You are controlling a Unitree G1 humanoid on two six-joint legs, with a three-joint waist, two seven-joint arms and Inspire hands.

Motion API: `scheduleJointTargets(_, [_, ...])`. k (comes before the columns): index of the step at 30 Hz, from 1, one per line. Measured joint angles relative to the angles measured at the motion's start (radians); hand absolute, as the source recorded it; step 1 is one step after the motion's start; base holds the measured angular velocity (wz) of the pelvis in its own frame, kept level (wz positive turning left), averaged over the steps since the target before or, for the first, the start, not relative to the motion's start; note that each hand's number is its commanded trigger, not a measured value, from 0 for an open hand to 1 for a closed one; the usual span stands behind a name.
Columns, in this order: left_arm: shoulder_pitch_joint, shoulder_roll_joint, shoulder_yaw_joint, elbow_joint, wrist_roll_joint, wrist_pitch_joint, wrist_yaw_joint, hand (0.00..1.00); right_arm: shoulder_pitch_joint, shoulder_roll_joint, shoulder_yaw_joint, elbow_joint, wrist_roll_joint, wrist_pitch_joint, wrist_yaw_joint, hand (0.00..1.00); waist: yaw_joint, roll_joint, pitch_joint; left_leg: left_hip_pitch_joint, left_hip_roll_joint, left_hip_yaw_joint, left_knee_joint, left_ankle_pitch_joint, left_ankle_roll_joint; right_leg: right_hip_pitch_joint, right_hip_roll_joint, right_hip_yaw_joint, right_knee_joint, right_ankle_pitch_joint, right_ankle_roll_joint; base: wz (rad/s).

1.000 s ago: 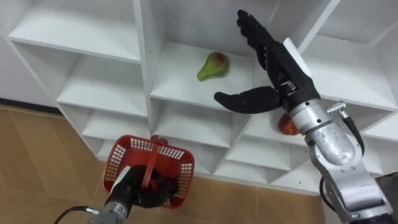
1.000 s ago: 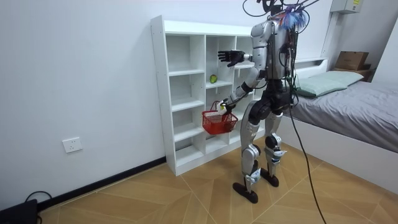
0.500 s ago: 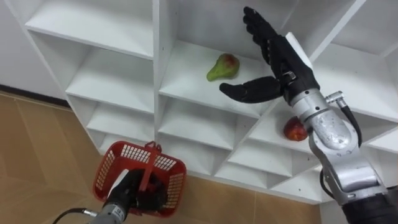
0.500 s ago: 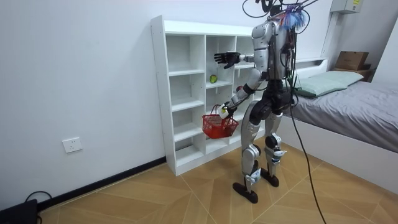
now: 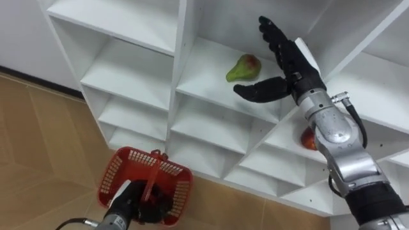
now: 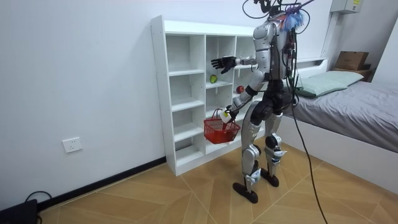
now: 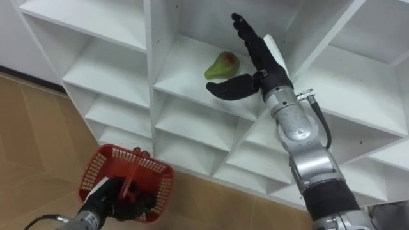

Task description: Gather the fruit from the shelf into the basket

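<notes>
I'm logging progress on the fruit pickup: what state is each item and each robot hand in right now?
Pear: lying on a closet shelf, not grasped.
Apple: on a lower shelf, partly hidden behind the right arm.
Basket: carried by its handle, off the floor.
Left robot hand: shut on the basket handle.
Right robot hand: open, beside the pear.
</notes>
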Motion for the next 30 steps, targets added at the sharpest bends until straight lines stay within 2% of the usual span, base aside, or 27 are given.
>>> scheduleJointTargets(6, [-0.010,0.013,0.000,-0.001,0.009,0.027,-0.034,1.00,-0.076,0.000,0.001,0.081,-0.146,0.032,-0.026,0.00,0.007,-0.013,0.0008,-0.019,-0.001,-0.011,-0.003,0.003,-0.002,-0.021,0.001,-0.007,0.003,0.000,0.000,0.03])
scheduleJointTargets(12, [-0.014,0.021,0.000,-0.001,0.028,0.032,-0.034,1.00,-0.104,0.000,0.012,0.120,-0.185,0.044,-0.041,0.00,0.009,-0.031,0.0019,-0.030,-0.002,-0.022,-0.002,0.003,-0.002,-0.024,0.000,-0.016,0.003,0.000,0.000,0.07])
scheduleJointTargets(19, [-0.027,0.024,-0.001,-0.001,0.029,0.033,-0.031,1.00,-0.125,-0.017,0.058,0.204,-0.223,0.061,-0.050,0.00,0.009,-0.035,0.0037,-0.048,-0.002,-0.023,-0.001,0.004,-0.003,-0.038,0.000,-0.018,0.003,0.000,0.000,0.00])
scheduleJointTargets(20, [-0.031,0.024,-0.001,-0.001,0.029,0.034,-0.031,1.00,-0.129,-0.028,0.068,0.205,-0.224,0.060,-0.050,0.00,0.010,-0.038,0.0048,-0.056,-0.002,-0.024,0.000,0.005,-0.003,-0.047,0.001,-0.018,0.005,0.000,0.000,0.00])
scheduleJointTargets(24, [-0.036,0.026,-0.001,-0.001,0.030,0.040,-0.032,1.00,-0.143,-0.028,0.069,0.231,-0.267,0.061,-0.065,0.00,0.013,-0.052,0.0111,-0.064,-0.001,-0.024,0.003,0.010,-0.004,-0.063,0.000,-0.017,0.017,0.001,-0.001,0.00])
scheduleJointTargets(30, [-0.059,0.026,0.000,-0.002,0.029,0.053,-0.041,1.00,-0.181,-0.036,0.068,0.284,-0.351,0.065,-0.079,0.00,0.030,-0.059,0.0133,-0.080,-0.001,-0.025,0.017,0.010,-0.004,-0.072,0.000,-0.016,0.017,0.002,-0.003,0.00])
